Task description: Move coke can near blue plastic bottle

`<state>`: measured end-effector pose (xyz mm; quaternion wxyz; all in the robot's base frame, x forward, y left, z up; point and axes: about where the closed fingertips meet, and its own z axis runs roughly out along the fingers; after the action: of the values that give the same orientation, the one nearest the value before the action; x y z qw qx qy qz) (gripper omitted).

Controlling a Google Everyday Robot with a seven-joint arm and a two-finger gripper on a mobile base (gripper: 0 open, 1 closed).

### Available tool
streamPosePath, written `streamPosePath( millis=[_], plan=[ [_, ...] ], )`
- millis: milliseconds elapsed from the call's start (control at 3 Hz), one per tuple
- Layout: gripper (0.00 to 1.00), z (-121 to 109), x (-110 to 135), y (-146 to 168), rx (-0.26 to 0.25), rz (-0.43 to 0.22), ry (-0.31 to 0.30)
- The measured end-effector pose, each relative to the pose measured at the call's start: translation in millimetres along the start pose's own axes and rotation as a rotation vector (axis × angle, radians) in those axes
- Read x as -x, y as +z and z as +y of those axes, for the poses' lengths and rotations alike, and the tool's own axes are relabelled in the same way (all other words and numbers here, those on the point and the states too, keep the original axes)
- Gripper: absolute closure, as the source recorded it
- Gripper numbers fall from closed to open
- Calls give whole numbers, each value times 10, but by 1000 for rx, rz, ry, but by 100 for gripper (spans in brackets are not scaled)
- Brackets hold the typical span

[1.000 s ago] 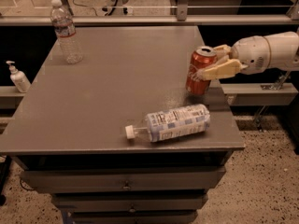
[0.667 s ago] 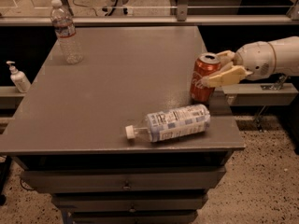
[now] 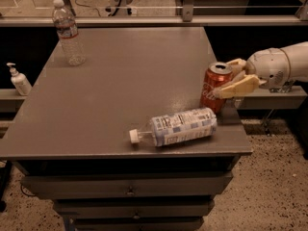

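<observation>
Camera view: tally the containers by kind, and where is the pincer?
Soda cans: 1, the coke can, held by the pincer at the table's right edge.
Plastic bottles: 2, the blue plastic bottle lying down, the clear water bottle upright.
Pump dispenser: 1.
Total: 4.

End effector [image 3: 224, 79] on coke can [image 3: 213, 91] — blue plastic bottle [image 3: 183, 126] beside; table [image 3: 134, 81] centre free.
</observation>
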<state>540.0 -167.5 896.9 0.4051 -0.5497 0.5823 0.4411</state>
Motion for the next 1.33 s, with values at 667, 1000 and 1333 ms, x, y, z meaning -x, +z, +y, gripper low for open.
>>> streamPosePath(
  millis=[667, 1000, 1333],
  plan=[
    [36, 59, 21, 45, 45, -6, -19],
    [12, 82, 34, 97, 58, -17, -26],
    [0, 98, 47, 128, 65, -23, -31]
  ],
)
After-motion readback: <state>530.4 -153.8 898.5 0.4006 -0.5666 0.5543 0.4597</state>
